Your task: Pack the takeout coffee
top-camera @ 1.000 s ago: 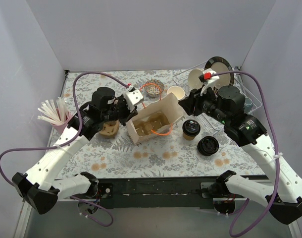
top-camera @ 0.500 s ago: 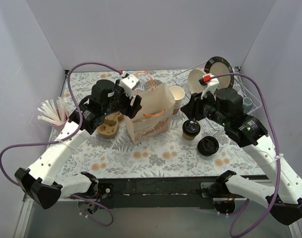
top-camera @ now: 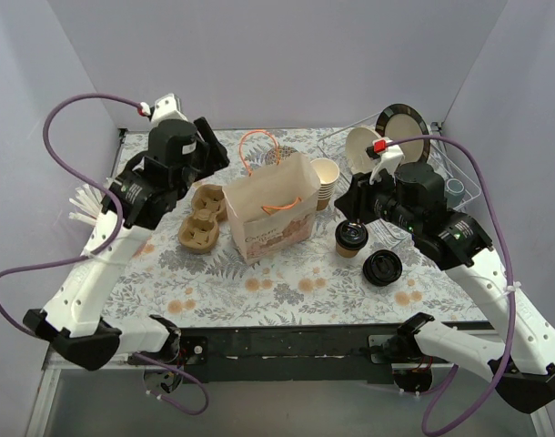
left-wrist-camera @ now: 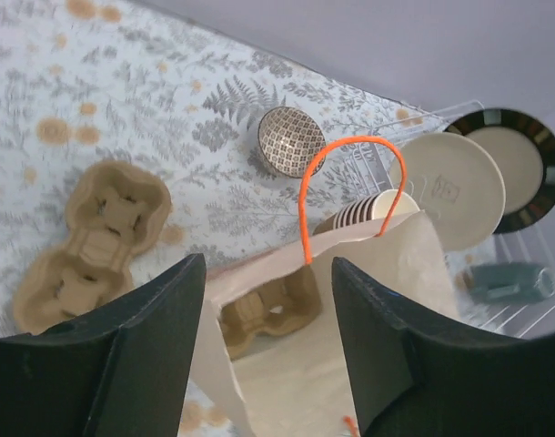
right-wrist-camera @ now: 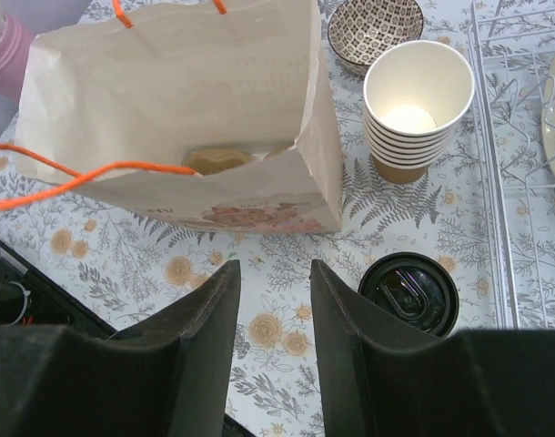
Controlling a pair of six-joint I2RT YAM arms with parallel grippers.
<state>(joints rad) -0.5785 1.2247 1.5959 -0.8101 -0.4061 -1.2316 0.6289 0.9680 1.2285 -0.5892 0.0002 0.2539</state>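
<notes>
Although both wrist cameras look down at the paper bag (top-camera: 270, 211), neither shows its full depth. The left wrist view catches a tan cup carrier (left-wrist-camera: 267, 311) inside, partly cut off by the bag's near wall. The right wrist view gives only a tan sliver of it, and the top view shows only part of the interior. Left gripper (left-wrist-camera: 267, 273): held high, fingers spread wide, nothing between them. The bag mouth shows through the gap, and the orange handle (left-wrist-camera: 350, 173) stands up just ahead. Right gripper (right-wrist-camera: 276, 273): fingers parted by a narrower gap, empty, with the bag wall ahead and to its left. Takeout coffee (top-camera: 350, 235): upright on the table (top-camera: 287, 293), just beside one finger of the right gripper, on the side away from the bag and apart from it. The right wrist view shows only its black lid; the cup body is hidden and the near rim is clipped by the finger. Bare floral cloth lies under the right gripper's gap, between bag and coffee. Stack of lidless cups (right-wrist-camera: 418, 105): ahead of the coffee, near the bag's corner. Wire rack (right-wrist-camera: 523, 182): borders the far side beyond the coffee. Patterned bowl (left-wrist-camera: 291, 139): clear in both wrist views, partly hidden behind the bag in the top view. Loose black lid (top-camera: 383, 269): top view only, behind the right gripper toward its base.
</notes>
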